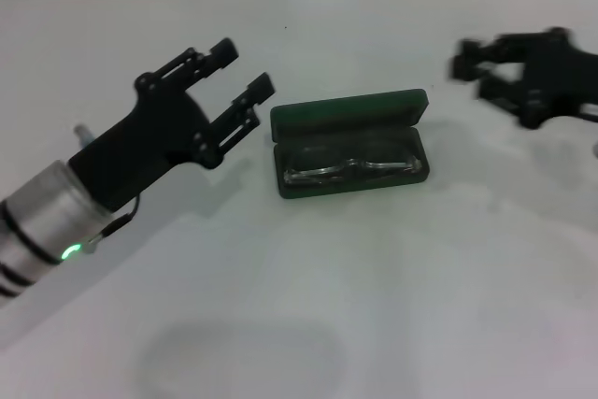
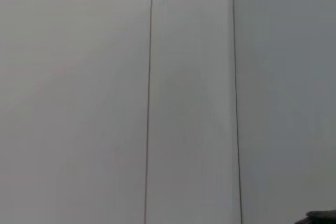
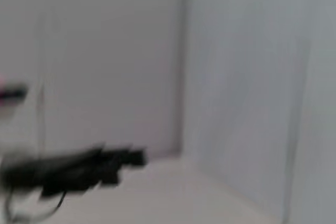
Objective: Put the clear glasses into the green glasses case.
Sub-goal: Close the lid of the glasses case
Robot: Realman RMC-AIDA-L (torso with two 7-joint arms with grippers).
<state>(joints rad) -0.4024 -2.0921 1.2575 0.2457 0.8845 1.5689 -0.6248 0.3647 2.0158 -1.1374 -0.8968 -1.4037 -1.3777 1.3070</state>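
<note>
Nearest the head camera is the silver cuff of my left arm, and from it my left gripper (image 1: pixel 235 87) reaches up and across the white table (image 1: pixel 374 306), jaws released with a clear gap between the two black fingers, nothing held. Just beyond those fingertips, toward my right, lies the green glasses case (image 1: pixel 350 119), lid thrown back and away from me, its long axis running side to side across the table with a slight tilt. Inside the open tray I can make out the clear glasses (image 1: pixel 350 168), lying lengthwise along the case and seated on the dark lining, so by my reading the placing itself looks done.

What any coming move turns on, as I judge it, is this: the case sits between my two grippers but closer to my left one, whose tips are near its left end and apart from it. If the lid is to be shut, it would have to fold toward me over the glasses, across the long axis.

My right gripper (image 1: pixel 528 77) hangs well off to the right of the case, above the table; its jaws are parted only slightly. Neither wrist view shows the case or glasses, only pale wall, black gripper parts and some of the table
</note>
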